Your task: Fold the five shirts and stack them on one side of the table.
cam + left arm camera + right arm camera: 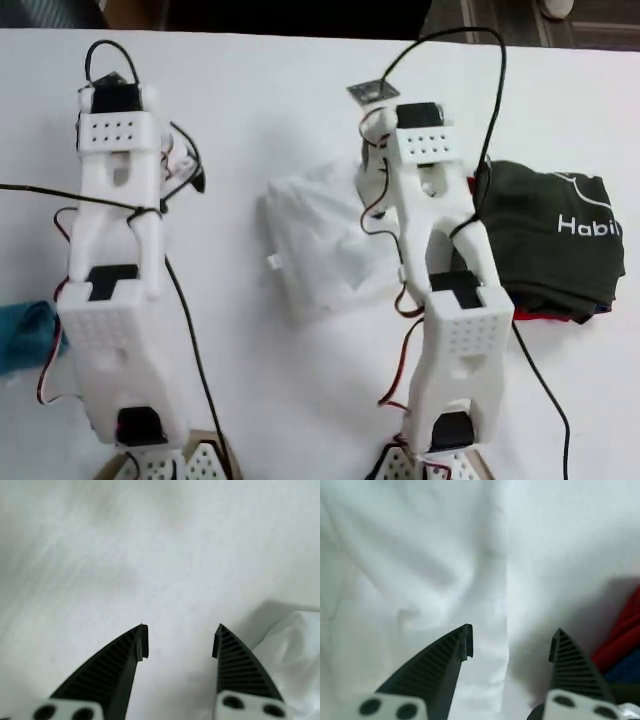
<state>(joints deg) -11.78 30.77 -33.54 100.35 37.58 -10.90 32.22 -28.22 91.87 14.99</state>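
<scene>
Mostly we see a white table (pixel 250 90) w/ cables (pixel 195 350) trailing over it from both arm bases; a teal shirt (pixel 25 335) lies bunched beside the left arm (pixel 115 230) near its base, cut off by the frame edge; a stack of folded shirts (pixel 550 235), dark one on top w/ a red layer (pixel 620 635) and a blue layer (pixel 625 672) peeking out beneath, sits just beside the right arm (pixel 450 260), whose forearm hides part of the stack. The white shirt (pixel 320 245) lies crumpled betw. the two arms, running under the right arm; white on white, so its outline is hard to trace. The left arm stretches straight out over bare table; the left gripper (pixel 180 640) has its jaws spread wide w/ nothing betw. them, the white shirt's edge just off to one side. The right arm stretches out likewise; the right gripper (pixel 512 642) gapes wide above the white shirt's edge, holding nothing; whether its tips touch cloth we can't tell; nor can we count the shirts in the stack.
</scene>
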